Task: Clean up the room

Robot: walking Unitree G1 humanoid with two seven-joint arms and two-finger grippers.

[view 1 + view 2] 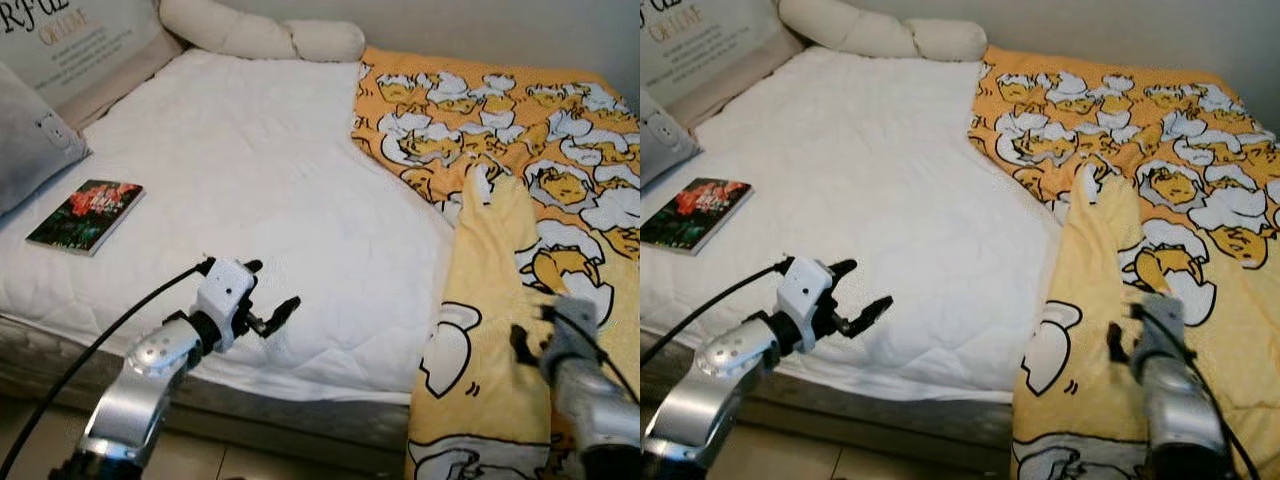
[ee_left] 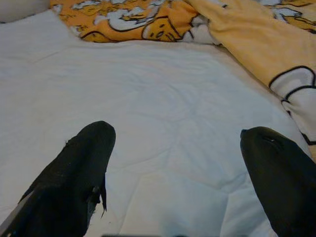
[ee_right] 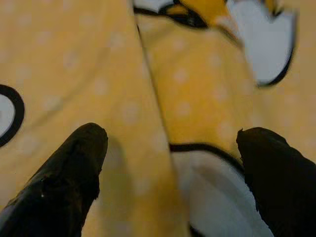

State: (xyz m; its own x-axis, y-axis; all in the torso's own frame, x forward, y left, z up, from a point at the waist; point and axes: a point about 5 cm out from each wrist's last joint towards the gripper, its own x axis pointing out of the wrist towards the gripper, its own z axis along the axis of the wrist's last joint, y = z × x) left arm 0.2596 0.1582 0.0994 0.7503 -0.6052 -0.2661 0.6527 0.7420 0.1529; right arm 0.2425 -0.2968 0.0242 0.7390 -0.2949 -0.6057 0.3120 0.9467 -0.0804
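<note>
The right gripper (image 3: 170,163) has its two black fingers (image 3: 74,168) spread wide, with nothing between them, poised close over a fold of the yellow blanket (image 1: 500,330) where the cloth hangs down over the near right edge of the bed. The left gripper (image 1: 268,300) also stands wide apart and empty, its fingers (image 2: 79,173) held well above the bare white mattress (image 1: 260,180) near the bed's front edge, left of the blanket. The blanket, orange and yellow with a print of white and yellow cartoon figures, covers the right side of the bed from the far wall to the near edge; a ridge of it is bunched up and runs toward the near side, its plainer yellow underside turned out. On the left part of the mattress lies a book (image 1: 86,215) with a dark red and green cover, well apart from both grippers. A grey pillow (image 1: 25,140) sits at the far left, a printed cushion (image 1: 75,45) behind it, and a long cream bolster (image 1: 260,35) lies along the far edge.
</note>
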